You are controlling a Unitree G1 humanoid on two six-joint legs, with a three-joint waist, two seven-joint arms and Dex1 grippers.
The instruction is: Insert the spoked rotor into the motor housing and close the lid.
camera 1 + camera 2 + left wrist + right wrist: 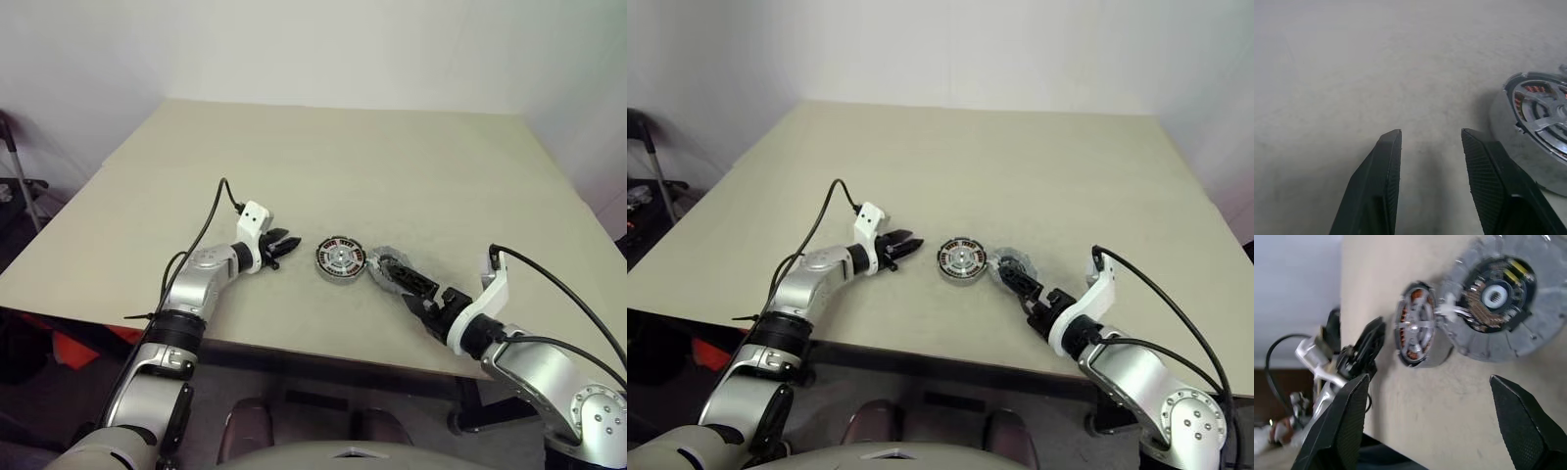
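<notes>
Head stereo pair: high, facing forward-down over the beige flat table (392, 157). Wrist cameras: low, close, looking along each pincer; both share the round grey metal motor housing (1528, 132).

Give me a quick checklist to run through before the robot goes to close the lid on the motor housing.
1. Spoked rotor seated in motor housing: ok.
2. Lid lying open beside the housing, joined at its rim: ok.
3. Right gripper open and empty, short of the lid: ok.
4. Left gripper open, empty, just beside the housing: ok.
5. Lid closed: not ok.
6. Rotor fully down: cannot tell.
</notes>
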